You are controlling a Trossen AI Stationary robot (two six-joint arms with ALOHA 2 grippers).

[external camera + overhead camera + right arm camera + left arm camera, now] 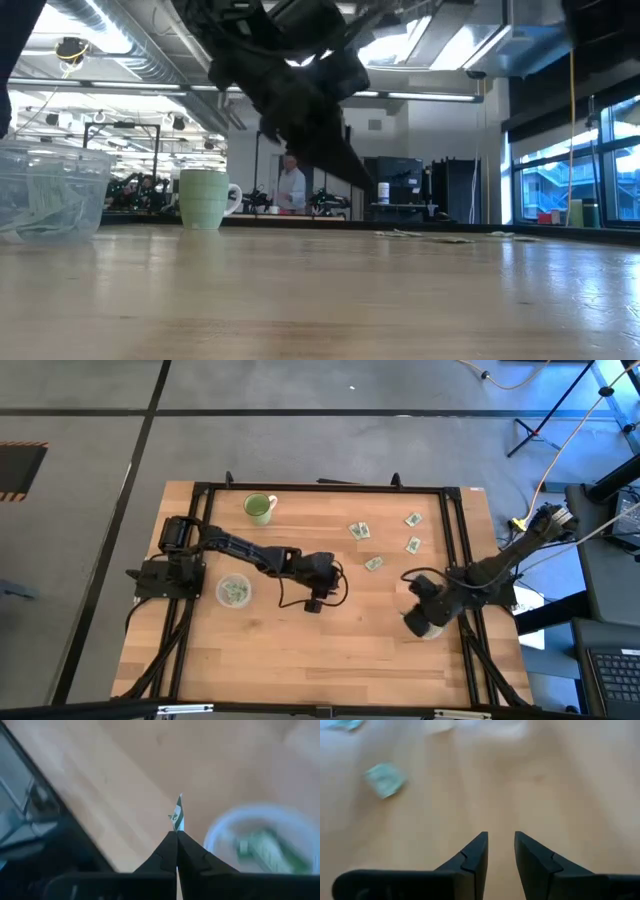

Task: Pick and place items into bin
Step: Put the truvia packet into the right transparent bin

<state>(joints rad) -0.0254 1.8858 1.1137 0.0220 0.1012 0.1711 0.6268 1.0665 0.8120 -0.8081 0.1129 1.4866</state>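
Several small green-and-white packets (374,563) lie flat on the wooden table's far right part. My right gripper (177,834) is shut on one packet (178,815) near the right edge, above a clear round bin (265,845) that has packets in it. My left gripper (500,845) hangs open over bare wood at the table's middle (338,575), slanting down. One packet (384,779) lies ahead of it, apart from its fingers. A second clear bin (235,591) with packets stands at the left. My right gripper pinches the packet by one end (176,827) between its two fingertips. The rest of the packet sticks out beyond the tips, seen edge-on. The fingers slant steeply down from above. The packet is lifted clear of the table, beside the rim of the bin below.
A light-green mug (260,508) stands at the far left of the table, also in the low view (205,198). A black frame (460,540) runs along the table's edges. Bare wood lies across the near half (320,660).
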